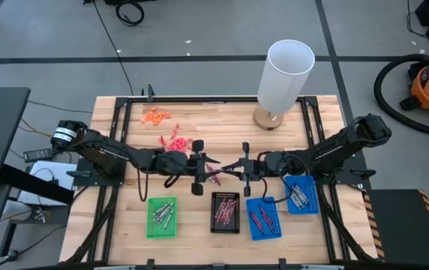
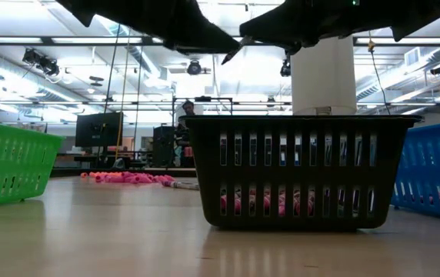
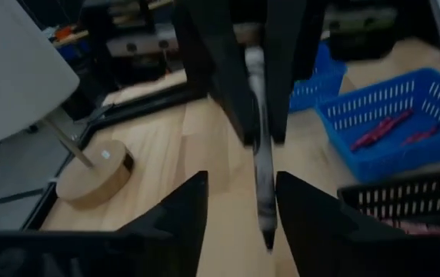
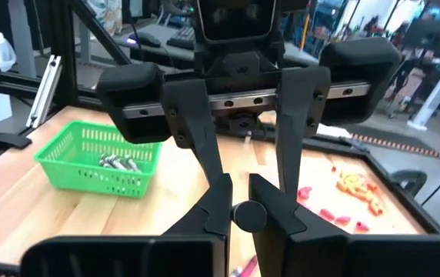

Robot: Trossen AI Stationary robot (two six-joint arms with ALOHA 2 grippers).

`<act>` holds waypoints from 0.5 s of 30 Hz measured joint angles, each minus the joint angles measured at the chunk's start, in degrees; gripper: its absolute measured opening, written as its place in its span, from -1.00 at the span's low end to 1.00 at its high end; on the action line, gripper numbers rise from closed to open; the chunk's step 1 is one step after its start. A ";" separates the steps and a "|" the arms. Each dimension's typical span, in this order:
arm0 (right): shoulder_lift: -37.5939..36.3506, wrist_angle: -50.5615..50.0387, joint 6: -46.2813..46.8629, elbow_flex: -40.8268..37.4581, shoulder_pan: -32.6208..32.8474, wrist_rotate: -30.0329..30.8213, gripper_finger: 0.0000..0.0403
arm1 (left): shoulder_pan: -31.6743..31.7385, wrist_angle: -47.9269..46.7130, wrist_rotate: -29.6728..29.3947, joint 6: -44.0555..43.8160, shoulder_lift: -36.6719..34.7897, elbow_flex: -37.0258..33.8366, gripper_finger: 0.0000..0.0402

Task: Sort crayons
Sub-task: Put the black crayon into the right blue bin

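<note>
The two grippers meet nose to nose above the middle of the worktop, just beyond the black tray point(image 1: 226, 212). The right gripper point(image 4: 241, 201) is clenched on one end of a crayon point(image 3: 260, 146), a thin silvery-grey stick with a darker tip. The left gripper point(image 3: 239, 201) stands released, its fingers spread to either side of the same crayon without pressing on it, so this looks like a hand-over with the crayon now carried by the right arm.

Sorting looks well along but unfinished. Silvery crayons lie in the green tray point(image 1: 162, 217) at the near left, pinkish-red ones in the black tray, red ones in the near blue tray point(image 1: 263, 218), and grey ones in the right blue tray point(image 1: 301, 196). Loose pink crayons point(image 1: 175, 142) and an orange cluster point(image 1: 155, 115) lie on the far left of the worktop, yet to be sorted.
</note>
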 joint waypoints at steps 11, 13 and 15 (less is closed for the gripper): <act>-5.80 -16.10 14.22 0.00 0.22 -1.10 -0.79 | 0.00 -8.74 -0.16 -1.65 0.00 0.00 -0.14; -6.86 -18.42 17.29 0.00 0.50 -2.03 -0.79 | 0.14 -9.65 -0.16 -1.65 0.00 0.00 -0.14; -7.93 -20.59 20.31 0.00 0.97 -3.21 -0.79 | 0.37 -9.78 -0.16 -1.65 0.00 0.00 -0.14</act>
